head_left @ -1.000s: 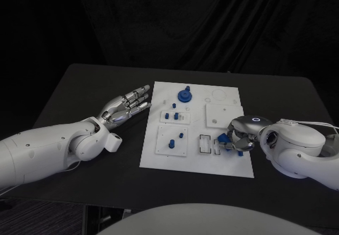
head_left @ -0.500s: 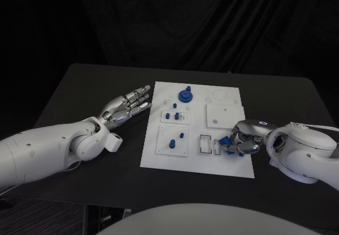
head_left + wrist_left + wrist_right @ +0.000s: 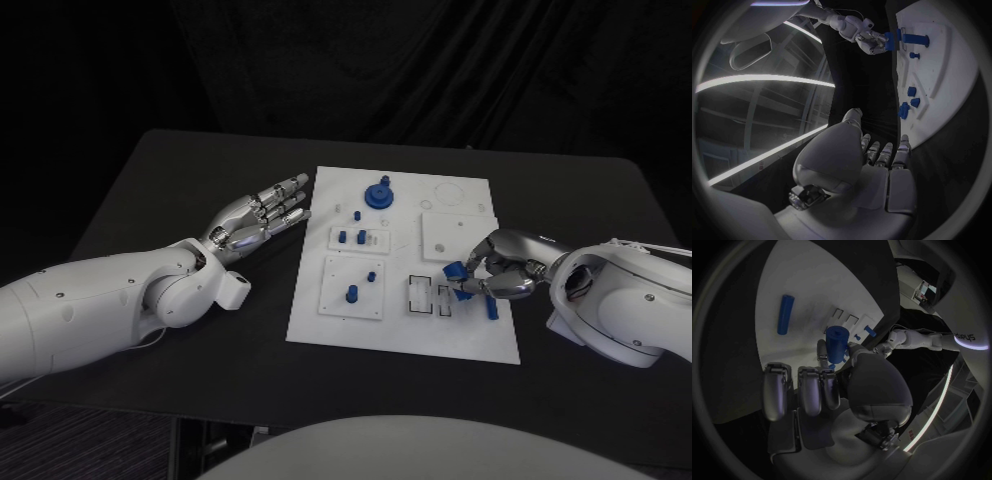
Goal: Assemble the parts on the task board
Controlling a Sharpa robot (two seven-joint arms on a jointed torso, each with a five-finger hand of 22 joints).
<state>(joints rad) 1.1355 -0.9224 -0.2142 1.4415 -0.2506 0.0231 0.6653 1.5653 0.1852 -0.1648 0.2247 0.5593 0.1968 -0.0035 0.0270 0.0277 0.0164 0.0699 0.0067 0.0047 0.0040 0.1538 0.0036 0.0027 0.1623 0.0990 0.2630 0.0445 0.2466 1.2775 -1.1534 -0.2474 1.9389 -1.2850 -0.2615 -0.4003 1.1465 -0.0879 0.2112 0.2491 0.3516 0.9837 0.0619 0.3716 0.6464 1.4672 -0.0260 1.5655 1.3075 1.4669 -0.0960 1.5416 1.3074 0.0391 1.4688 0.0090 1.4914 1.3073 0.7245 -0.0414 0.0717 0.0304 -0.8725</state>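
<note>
Right hand [image 3: 490, 275] in the head view holds a short blue cylinder [image 3: 456, 272] over the near right part of the task board [image 3: 404, 330], and a blue rod [image 3: 490, 306] lies on the board just beside it. Left hand [image 3: 263, 217] hovers over the black desk [image 3: 173, 180] left of the board, fingers straight and apart, holding nothing. From the left wrist view, the left hand [image 3: 879, 155] points toward the board edge [image 3: 942, 125]. From the right wrist view, the right hand [image 3: 826, 385] pinches the cylinder [image 3: 837, 342] upright; the rod [image 3: 786, 314] lies flat on the board beyond.

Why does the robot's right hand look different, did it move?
Yes. The right hand, holding a blue part, lifted up and away from the task board's near edge, leaving a blue rod behind.
</note>
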